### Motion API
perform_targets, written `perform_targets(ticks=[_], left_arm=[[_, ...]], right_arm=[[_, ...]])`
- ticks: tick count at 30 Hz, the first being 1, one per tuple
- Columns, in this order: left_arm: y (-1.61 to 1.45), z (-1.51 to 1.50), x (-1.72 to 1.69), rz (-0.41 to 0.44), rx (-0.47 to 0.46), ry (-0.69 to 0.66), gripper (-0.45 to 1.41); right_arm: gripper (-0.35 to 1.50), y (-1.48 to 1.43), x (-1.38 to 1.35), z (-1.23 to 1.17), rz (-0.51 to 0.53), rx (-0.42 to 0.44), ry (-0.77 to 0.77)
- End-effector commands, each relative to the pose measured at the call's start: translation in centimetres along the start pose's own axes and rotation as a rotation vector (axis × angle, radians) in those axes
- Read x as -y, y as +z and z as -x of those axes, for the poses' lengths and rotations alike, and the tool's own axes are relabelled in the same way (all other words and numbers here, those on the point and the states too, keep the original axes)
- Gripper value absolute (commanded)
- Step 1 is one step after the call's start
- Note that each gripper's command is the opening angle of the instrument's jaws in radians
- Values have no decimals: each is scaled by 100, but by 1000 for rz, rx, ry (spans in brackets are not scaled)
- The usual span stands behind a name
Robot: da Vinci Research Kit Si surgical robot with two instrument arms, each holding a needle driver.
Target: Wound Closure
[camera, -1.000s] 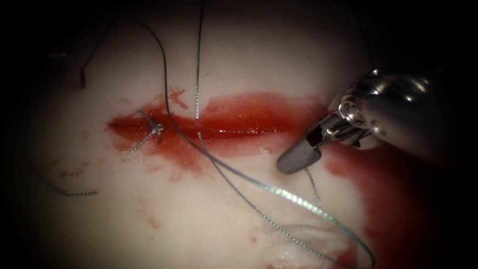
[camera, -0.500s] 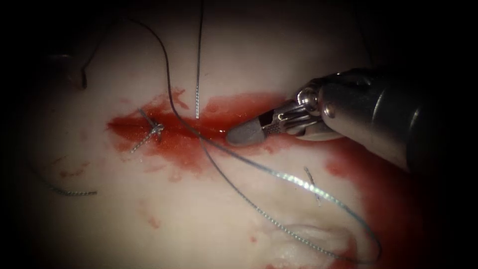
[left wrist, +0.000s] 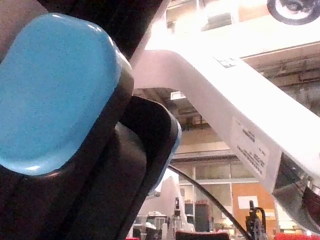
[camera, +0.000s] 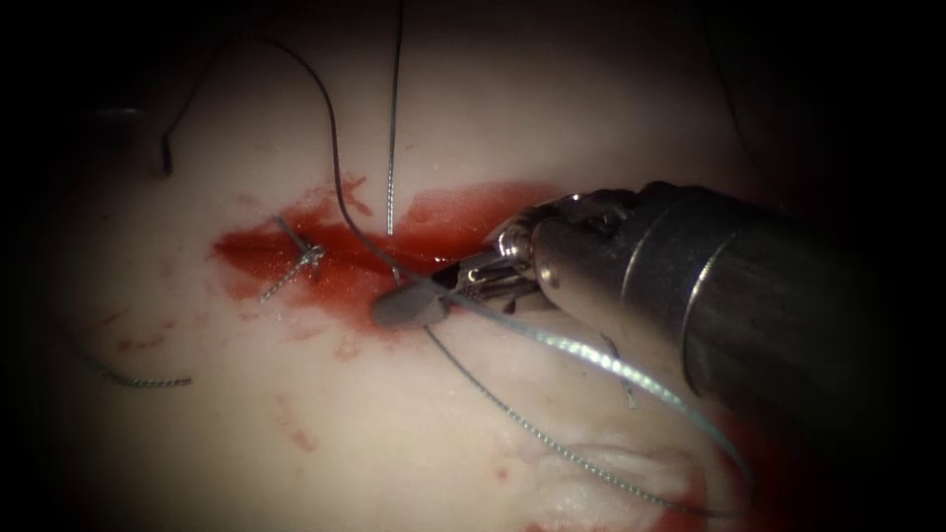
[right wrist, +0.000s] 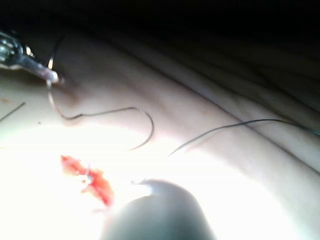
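Needle (camera: 328, 118): a shiny curve held in the left tool's jaws. It shows in the right wrist view (right wrist: 149, 126).
Left tool (right wrist: 52, 76): seen in the right wrist view, its tip holding the curved needle.
Cut end of thread (camera: 143, 380): loose on the tissue, far left, below the cut.
Knot (camera: 309, 258): a tied stitch across the cut's left part, short tails sticking out.
Thread (camera: 591, 357): long loops run from the cut toward the lower right.
Red fluid (camera: 463, 222): pooled along the cut.
Right tool (camera: 412, 306): jaws closed together, tip resting on the cut's lower edge beside the thread; no thread seen between them.
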Motion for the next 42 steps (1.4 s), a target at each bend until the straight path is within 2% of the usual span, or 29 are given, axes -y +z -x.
perform_targets(ticks=[1,2,3,5,7,10,12,13,14,15,19,21,22,23,25,26,27,30,31,32,33,34,36,37,42], left_arm=[[6,12,1,-2,6,4,-45],[6,12,2,-3,5,4,-45],[6,12,2,-3,5,4,-45],[6,12,2,-3,5,4,-45],[7,12,2,-3,5,4,-45],[7,11,3,-3,5,4,-45],[7,11,3,-4,5,4,-45],[7,11,3,-4,4,4,-45],[7,11,3,-4,4,4,-45],[7,11,3,-5,4,4,-45],[7,12,2,-5,4,4,-45],[7,11,2,-5,4,5,-45],[7,11,2,-5,4,5,-45],[7,12,2,-5,3,5,-45],[7,12,2,-6,3,5,-45],[7,12,2,-6,3,5,-45],[7,12,2,-6,3,5,-45],[7,12,2,-6,3,5,-45],[7,12,2,-6,3,5,-45],[7,11,3,-6,3,5,-45],[7,11,3,-6,3,5,-45],[7,11,3,-7,3,5,-45],[7,11,3,-7,3,5,-45],[7,11,3,-6,3,5,-45],[7,11,3,-7,2,5,-45]], right_arm=[[101,7,2,-10,1,-1,-9],[14,8,0,-9,1,3,-19],[-35,7,-1,-8,-1,6,-38],[-35,1,-1,-9,-9,20,-72],[-35,-12,0,-8,-31,86,-73],[-35,-36,-2,7,-43,213,-78],[-35,-47,-4,21,-53,313,-50],[-35,-53,-5,28,-65,386,-44],[-35,-64,-6,40,-77,507,-42],[-35,-79,-8,54,-78,577,-50],[-35,-103,-9,76,-76,689,-76],[-35,-119,-10,88,-75,771,-105],[-35,-119,-10,88,-75,771,-105],[-35,-131,-12,96,-74,830,-131],[-35,-137,-13,100,-76,849,-148],[-35,-149,-16,110,-79,898,-194],[-35,-151,-17,111,-80,912,-204],[-35,-152,-16,111,-87,901,-230],[12,-152,-15,107,-94,878,-238],[74,-151,-13,99,-133,818,-298],[91,-151,-8,85,-167,701,-334],[93,-151,-1,64,-174,530,-384],[98,-150,7,45,-134,413,-404],[91,-144,17,19,-68,274,-455],[88,-117,28,-31,93,150,-343]])
